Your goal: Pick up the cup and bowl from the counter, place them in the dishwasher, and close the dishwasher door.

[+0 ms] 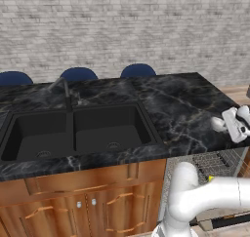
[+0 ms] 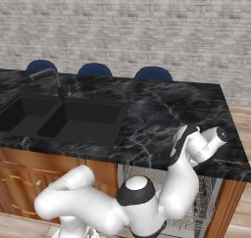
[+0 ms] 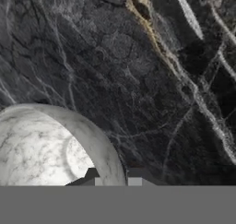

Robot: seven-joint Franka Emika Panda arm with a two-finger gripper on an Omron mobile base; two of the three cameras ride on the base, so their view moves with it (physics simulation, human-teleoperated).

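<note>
Nearest the base: the dishwasher sits under the right end of the tabletop, grey wire racks showing below the edge, so it appears to stand open. The door itself is not clear enough to place.

Above it, near the front right edge of the tabletop, the hand is down on a pale marbled vessel. In the hand view the two fingertips stand close together with the vessel's rim wall pinched between them, one tip inside and one outside. So the hand is nearly fully closed, gripping the rim. The vessel is white-grey and round-mouthed (cup or bowl, I cannot tell which from this angle). In the left base view it shows as a small pale shape just beside the wrist. It appears to rest on the stone, not yet lifted.

Step in hand, by my reading: the grasp of the first dish.

Next move calls for a straight lift clear of the tabletop, then a swing out and down over the front edge to the racks.

Farther back: the black double sink and its faucet to the left, then blue chair backs and the brick wall.
</note>
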